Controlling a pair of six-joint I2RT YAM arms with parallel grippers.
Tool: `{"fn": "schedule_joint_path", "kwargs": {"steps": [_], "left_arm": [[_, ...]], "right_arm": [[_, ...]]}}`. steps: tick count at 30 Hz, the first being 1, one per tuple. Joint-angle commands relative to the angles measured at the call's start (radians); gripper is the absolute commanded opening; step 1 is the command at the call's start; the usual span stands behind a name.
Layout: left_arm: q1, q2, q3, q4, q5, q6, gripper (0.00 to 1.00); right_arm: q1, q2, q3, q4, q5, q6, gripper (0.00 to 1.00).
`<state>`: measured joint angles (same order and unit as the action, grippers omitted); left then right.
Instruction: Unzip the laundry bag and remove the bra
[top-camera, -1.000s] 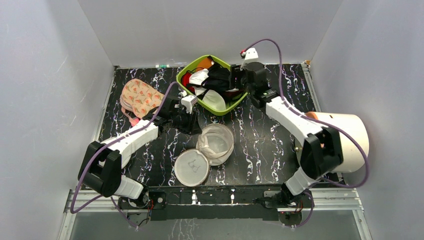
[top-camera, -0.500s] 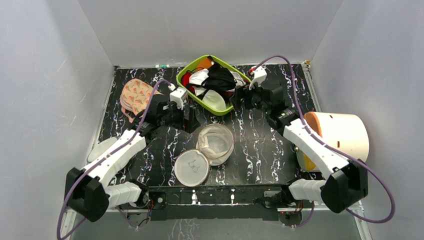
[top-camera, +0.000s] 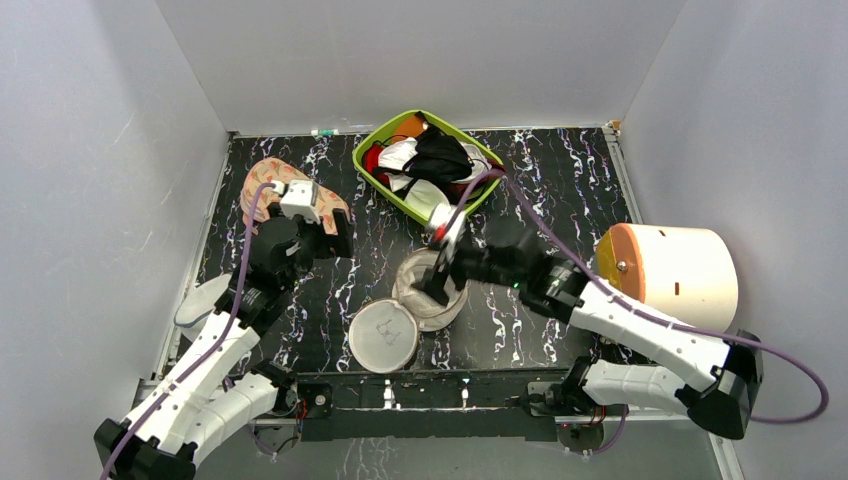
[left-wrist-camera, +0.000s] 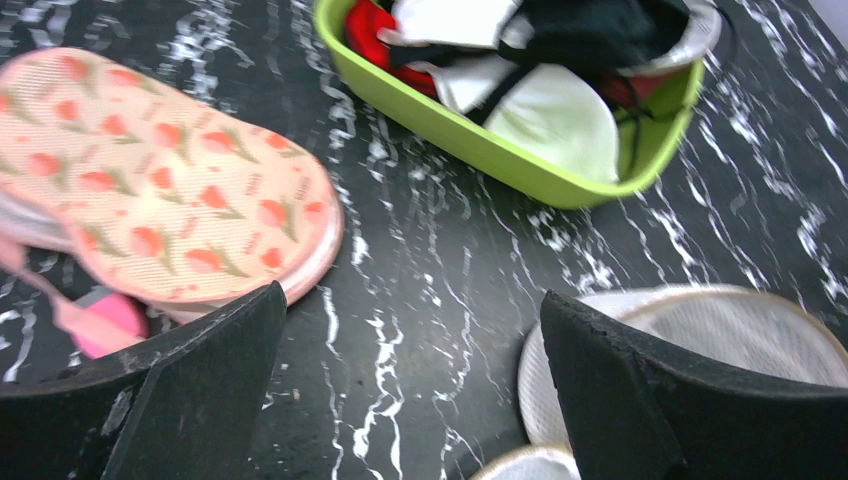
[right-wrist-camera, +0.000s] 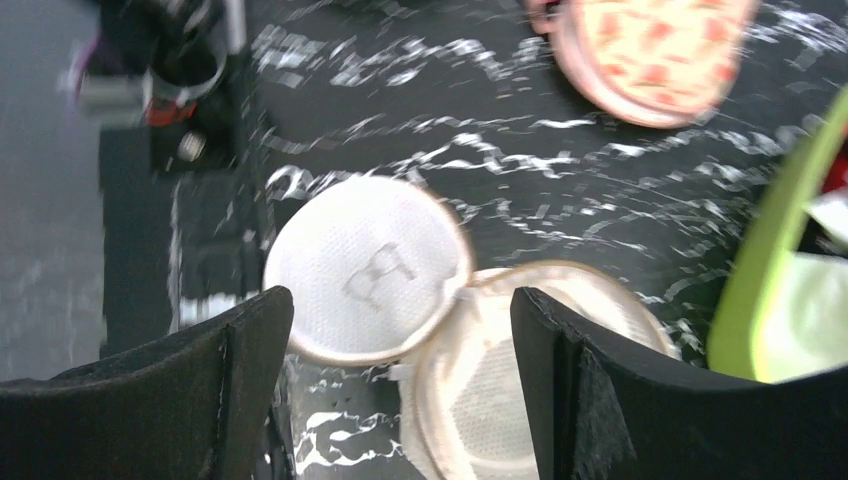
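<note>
The laundry bag lies unzipped near the table's front: its lid (top-camera: 383, 335) (right-wrist-camera: 365, 265) with the black mark is flipped flat, and the open base (top-camera: 432, 290) (right-wrist-camera: 520, 370) (left-wrist-camera: 700, 340) shows only mesh. My right gripper (top-camera: 441, 283) (right-wrist-camera: 400, 370) hovers open high above the base, nothing between its fingers. My left gripper (top-camera: 338, 236) (left-wrist-camera: 410, 390) is open above bare table between the peach case and the bag, holding nothing. Bra cups in white, black and red (top-camera: 430, 165) (left-wrist-camera: 555, 115) lie in the green basket; which is the task's bra I cannot tell.
The green basket (top-camera: 378, 180) (left-wrist-camera: 470, 150) (right-wrist-camera: 775, 270) stands at the back centre. A peach case with orange-and-green print (top-camera: 262, 190) (left-wrist-camera: 160, 180) (right-wrist-camera: 650, 50) lies at the back left. A cream drum with an orange end (top-camera: 670, 275) rests on its side at the right edge.
The right arm swung from the green basket down and left to the bag's open base. The left arm drew back from the bag toward the peach case, its jaws opening wide.
</note>
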<state>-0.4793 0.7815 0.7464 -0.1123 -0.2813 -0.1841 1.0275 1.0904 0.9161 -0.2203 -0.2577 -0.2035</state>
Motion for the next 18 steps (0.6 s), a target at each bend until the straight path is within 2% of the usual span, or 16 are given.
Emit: {"fn": "schedule_joint_path", "kwargs": {"steps": [1, 3, 6, 15, 18], "left_arm": [[0.004, -0.021, -0.013, 0.01, -0.128, -0.009, 0.98], [0.005, -0.008, -0.009, 0.008, -0.129, -0.007, 0.98], [0.006, 0.012, 0.008, -0.009, -0.113, -0.009, 0.98], [0.006, 0.018, 0.002, -0.004, -0.098, -0.016, 0.99], [0.005, 0.019, 0.005, -0.006, -0.089, -0.017, 0.98]], "right_arm": [[0.157, 0.05, -0.07, -0.001, -0.036, -0.292, 0.77], [0.225, 0.086, -0.081, -0.04, -0.041, -0.409, 0.74], [0.3, 0.137, -0.104, -0.044, 0.063, -0.506, 0.74], [0.458, 0.314, -0.09, -0.002, 0.411, -0.618, 0.77], [0.485, 0.355, -0.094, 0.043, 0.467, -0.654, 0.76]]}}
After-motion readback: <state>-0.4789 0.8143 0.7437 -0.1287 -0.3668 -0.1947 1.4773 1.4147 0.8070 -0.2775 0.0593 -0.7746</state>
